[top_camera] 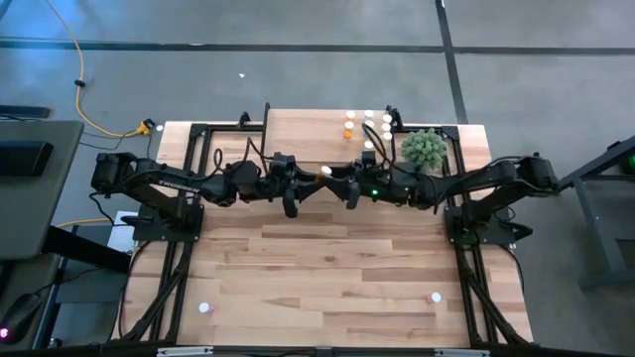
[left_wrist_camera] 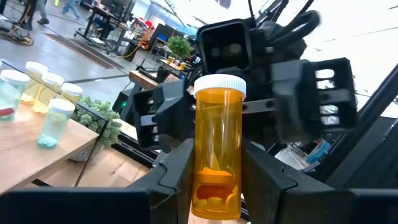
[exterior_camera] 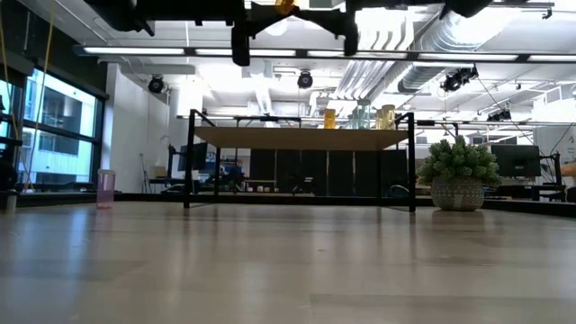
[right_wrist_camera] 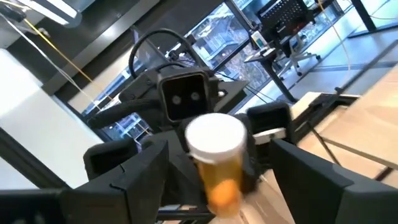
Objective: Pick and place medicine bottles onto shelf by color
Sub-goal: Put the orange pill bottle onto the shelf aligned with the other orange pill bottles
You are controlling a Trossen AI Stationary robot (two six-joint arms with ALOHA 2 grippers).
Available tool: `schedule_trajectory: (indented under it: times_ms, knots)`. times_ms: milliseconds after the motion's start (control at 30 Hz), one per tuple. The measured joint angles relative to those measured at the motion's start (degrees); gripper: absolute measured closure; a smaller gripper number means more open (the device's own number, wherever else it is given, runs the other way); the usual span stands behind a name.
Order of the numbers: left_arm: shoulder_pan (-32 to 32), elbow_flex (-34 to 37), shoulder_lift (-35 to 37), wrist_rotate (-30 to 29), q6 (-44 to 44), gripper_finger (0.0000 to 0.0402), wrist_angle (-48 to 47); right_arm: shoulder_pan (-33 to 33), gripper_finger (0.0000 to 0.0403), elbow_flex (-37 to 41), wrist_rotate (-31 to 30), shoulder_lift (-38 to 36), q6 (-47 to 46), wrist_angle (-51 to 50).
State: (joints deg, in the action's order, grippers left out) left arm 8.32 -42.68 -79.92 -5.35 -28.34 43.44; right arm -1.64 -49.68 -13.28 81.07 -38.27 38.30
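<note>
An orange medicine bottle with a white cap hangs high above the table's middle, with my left gripper shut on it. My right gripper faces it from the table's right. It is open, its fingers standing on either side of the bottle with gaps. The shelf stands at the far edge on thin black legs. Several capped bottles stand on the right part of its top. My left gripper pinches the orange bottle's lower body between its two fingers, one on each side. The fingers come level from the table's left and lie across the bottle. The bottle stands roughly upright, cap up, lifted clear of table and shelf.
A round green plant in a pot sits right of the shelf. A pink bottle stands near the front left and another small bottle near the front right. Bare wood lies between them.
</note>
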Motion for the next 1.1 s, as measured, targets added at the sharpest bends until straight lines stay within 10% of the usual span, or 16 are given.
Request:
schedule_trajectory:
  times_ms: [500, 1100]
  knots:
    - [0.04, -0.04, 0.0, -0.75, -0.4, 0.03, -0.26, 0.14, 0.0144, -11.49, -0.01, 2.04, 6.84, -15.68]
    - [0.05, -0.04, 0.0, -1.75, -1.49, 0.03, 3.3, 0.91, 0.0267, -11.4, -2.7, 1.22, 8.76, -14.86]
